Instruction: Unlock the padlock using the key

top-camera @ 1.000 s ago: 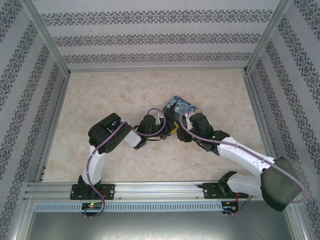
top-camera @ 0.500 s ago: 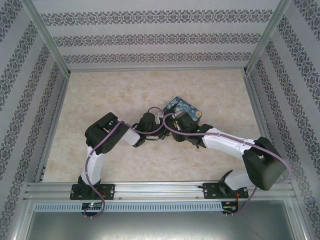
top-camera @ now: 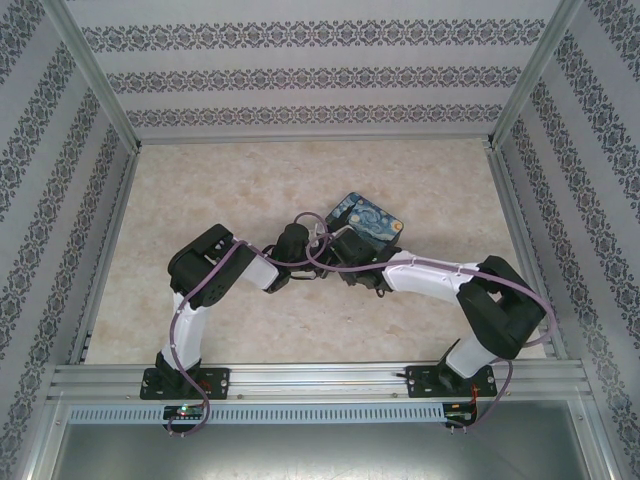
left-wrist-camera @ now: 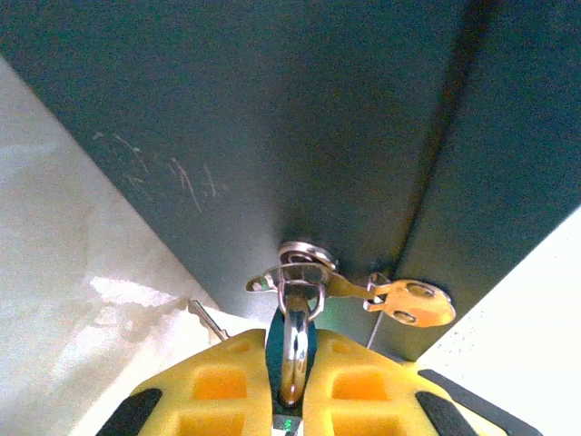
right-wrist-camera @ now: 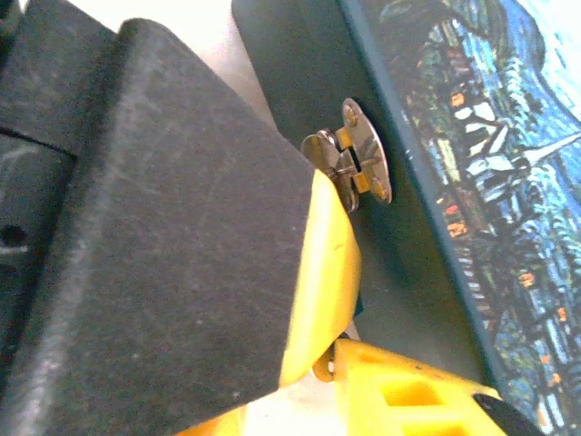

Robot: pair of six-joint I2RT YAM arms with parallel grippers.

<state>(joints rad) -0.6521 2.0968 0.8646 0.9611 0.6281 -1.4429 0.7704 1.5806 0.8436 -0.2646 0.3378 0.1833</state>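
My left gripper (left-wrist-camera: 291,356) is pinched shut on a thin silver loop (left-wrist-camera: 293,336). The loop hangs from the little latch (left-wrist-camera: 304,259) on the dark side of the painted box (top-camera: 368,218). I think this loop is the top of the padlock. But the fat part of the lock is hidden between my yellow fingers (left-wrist-camera: 213,386), so I am not sure. The loop points straight out from the box wall and back toward my left wrist. So the keyhole is most likely at my end, away from the box.

My right gripper (top-camera: 343,252) is just beside the same latch and reaches in from the right. Both arms are close to it, and the left one has the hold. In the right wrist view one big finger is in the way. Those jaws are partly open, but I cannot tell if they hold the key. A thin metal tip (left-wrist-camera: 205,318) pokes out by my left finger. It may be the key, but it is too small to tell. I think the key has to go in along the line of the loop, from my side.
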